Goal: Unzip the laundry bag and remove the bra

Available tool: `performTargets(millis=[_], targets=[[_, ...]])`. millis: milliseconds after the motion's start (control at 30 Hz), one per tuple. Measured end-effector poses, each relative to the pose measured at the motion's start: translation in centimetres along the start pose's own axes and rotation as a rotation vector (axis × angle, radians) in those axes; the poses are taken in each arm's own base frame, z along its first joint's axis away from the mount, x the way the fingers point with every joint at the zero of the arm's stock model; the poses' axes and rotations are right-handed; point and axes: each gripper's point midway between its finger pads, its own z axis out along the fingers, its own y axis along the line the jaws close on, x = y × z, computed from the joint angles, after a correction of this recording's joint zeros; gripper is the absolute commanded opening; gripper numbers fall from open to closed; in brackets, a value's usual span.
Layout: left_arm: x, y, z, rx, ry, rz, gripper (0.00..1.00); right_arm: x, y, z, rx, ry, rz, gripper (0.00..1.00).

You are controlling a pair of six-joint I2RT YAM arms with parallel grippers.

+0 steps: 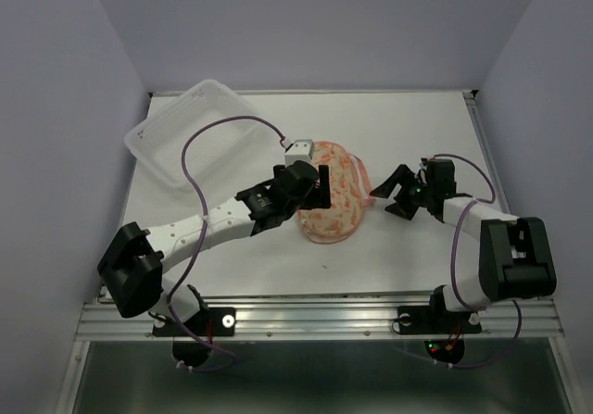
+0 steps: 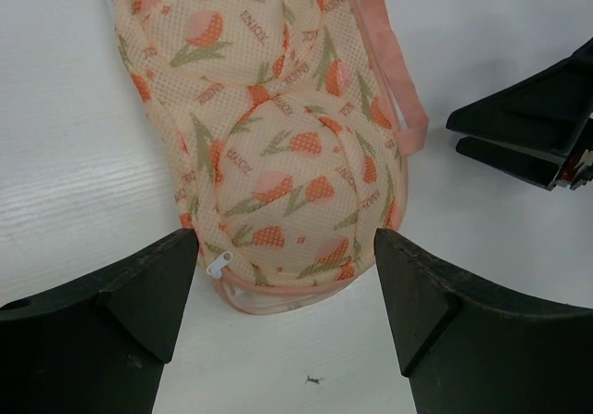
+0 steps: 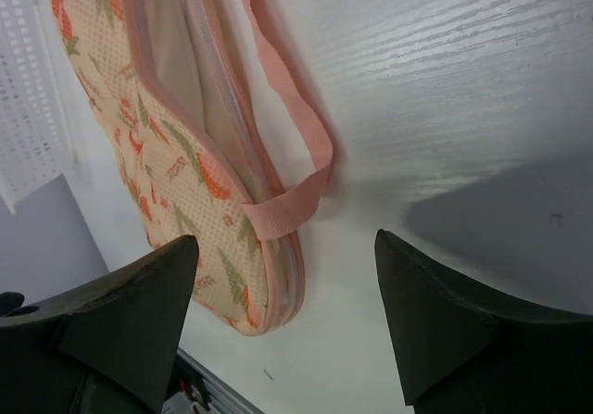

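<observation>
The laundry bag [image 1: 335,201] is a cream-peach pouch with orange prints and pink edging, lying mid-table. In the left wrist view the laundry bag [image 2: 278,136] lies just beyond my open fingers, with its small white zip pull [image 2: 216,266] by the left fingertip. My left gripper [image 1: 318,190] is open and empty over the bag's left side. My right gripper [image 1: 389,199] is open and empty just right of the bag, apart from it. In the right wrist view the bag [image 3: 176,164] shows its pink strap loop [image 3: 298,159]. The bra is hidden.
A white perforated plastic basket [image 1: 190,136] stands tilted at the back left, and its edge shows in the right wrist view [image 3: 28,108]. My right gripper also shows in the left wrist view [image 2: 533,122]. A tiny dark speck [image 2: 313,379] lies on the white table.
</observation>
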Motion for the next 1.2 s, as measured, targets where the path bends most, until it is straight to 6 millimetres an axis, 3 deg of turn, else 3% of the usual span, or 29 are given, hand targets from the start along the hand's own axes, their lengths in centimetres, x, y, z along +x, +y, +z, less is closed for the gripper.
performTargets(millis=[267,533,600,700,733,867,933,1067,1200], targets=[[1.1,1.4,-0.1,-0.041,0.022,0.010,0.88,0.2,0.0,1.8,-0.052,0.030,0.068,0.77],[3.6,5.9,-1.5,-0.111,0.056,-0.022,0.88,1.0,0.9,3.1,-0.132,0.075,0.070,0.71],[3.8,6.8,-2.0,-0.118,0.050,-0.040,0.88,1.6,1.3,3.5,-0.153,0.096,0.061,0.66],[4.0,7.4,-2.6,-0.118,0.042,-0.060,0.88,2.2,1.6,3.9,-0.171,0.119,0.054,0.49],[3.9,7.5,-2.8,-0.118,0.038,-0.067,0.88,2.4,1.6,4.0,-0.171,0.123,0.052,0.38],[4.1,8.0,-3.4,-0.117,0.031,-0.085,0.88,2.4,1.6,4.1,-0.171,0.123,0.043,0.12],[4.1,8.3,-3.6,-0.119,0.027,-0.092,0.88,2.2,1.7,3.8,-0.164,0.109,0.028,0.03],[3.6,8.6,-4.2,-0.117,0.010,-0.111,0.88,0.6,2.9,2.5,-0.142,0.046,-0.049,0.01],[2.8,9.0,-5.0,-0.116,-0.014,-0.130,0.88,-3.0,6.5,0.0,-0.156,-0.074,-0.185,0.01]])
